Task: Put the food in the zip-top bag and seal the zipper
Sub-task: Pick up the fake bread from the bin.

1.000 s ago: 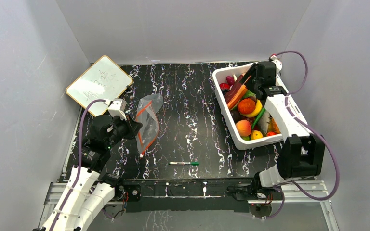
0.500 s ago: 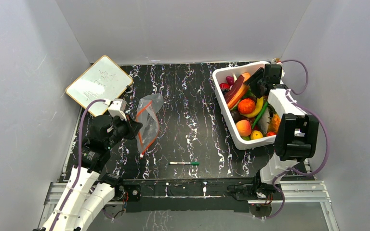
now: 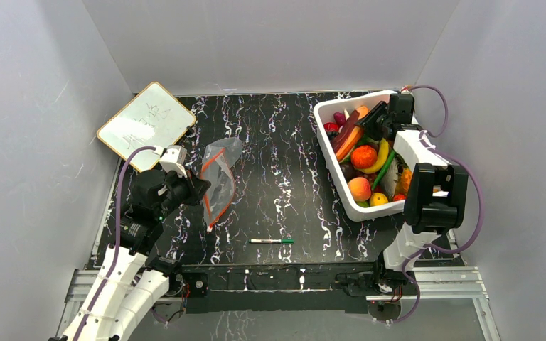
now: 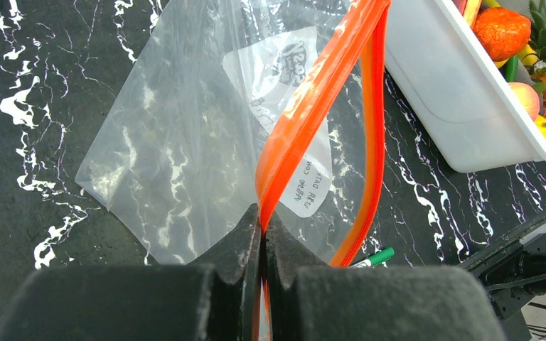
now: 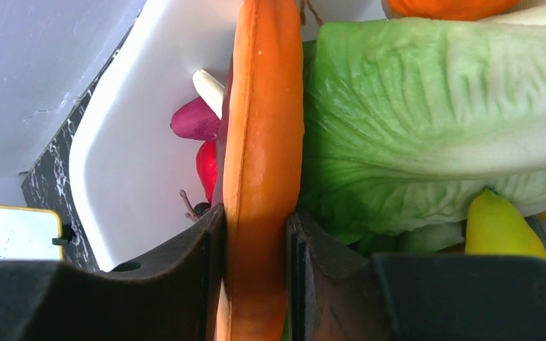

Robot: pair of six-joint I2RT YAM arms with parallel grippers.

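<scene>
From above, the zip-top bag (image 3: 220,181) is seen held up over the left half of the table (image 3: 284,163), well apart from the white tub (image 3: 325,135) where the food (image 3: 364,158) is heaped; nothing can be made out inside the bag. In the left wrist view, the left gripper (image 4: 261,226) is closed on the middle of one side of the zipper (image 4: 313,106), and the mouth is held agape. In the right wrist view, the right gripper (image 5: 254,227) is clamped on the long carrot (image 5: 263,121), both fingers (image 5: 185,270) touching it (it appears not yet lifted clear of the tub). Loading is judged barely begun; every transfer and the sealing remain to be done.
</scene>
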